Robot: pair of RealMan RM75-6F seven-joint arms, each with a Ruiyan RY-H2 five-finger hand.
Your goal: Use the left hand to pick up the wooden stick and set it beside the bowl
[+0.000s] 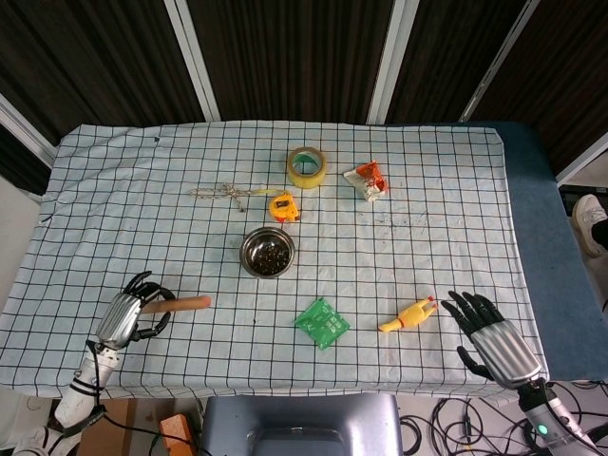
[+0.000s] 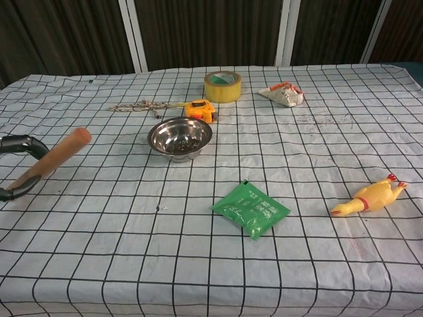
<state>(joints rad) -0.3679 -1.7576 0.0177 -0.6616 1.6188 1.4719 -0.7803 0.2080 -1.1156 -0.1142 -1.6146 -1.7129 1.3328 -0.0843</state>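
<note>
My left hand grips the wooden stick near the table's front left; the stick juts toward the right from the fingers. In the chest view the stick points up and to the right, raised off the cloth, with only the left hand's fingertips showing at the left edge. The steel bowl stands at mid-table, well to the right of the stick. My right hand hovers open at the front right, holding nothing.
A green packet and a yellow rubber chicken lie in front of the bowl. Behind the bowl are a yellow tape measure, a rope, a tape roll and a crumpled wrapper. The checked cloth covers the table.
</note>
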